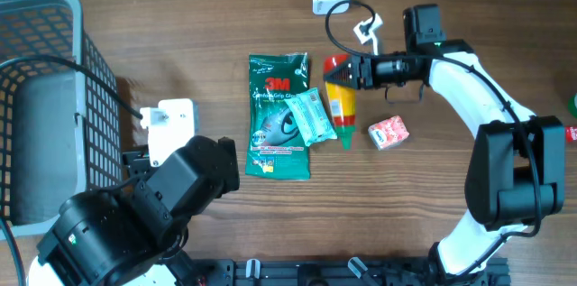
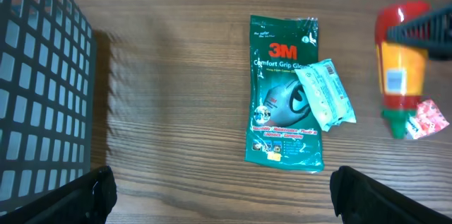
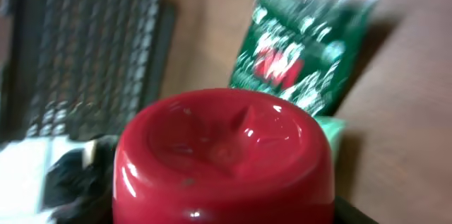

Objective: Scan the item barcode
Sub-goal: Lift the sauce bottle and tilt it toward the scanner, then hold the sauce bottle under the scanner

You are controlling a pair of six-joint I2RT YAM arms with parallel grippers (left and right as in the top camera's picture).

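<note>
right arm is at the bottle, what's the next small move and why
Probably carry the lifted bottle toward the white device: the right gripper looks closed on its red end, and it is held in the air above the table, so it can now be moved for scanning.

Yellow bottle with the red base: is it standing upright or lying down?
Neither: the yellow bottle is held in the air by the right gripper, red base and green cap at opposite ends.
</note>
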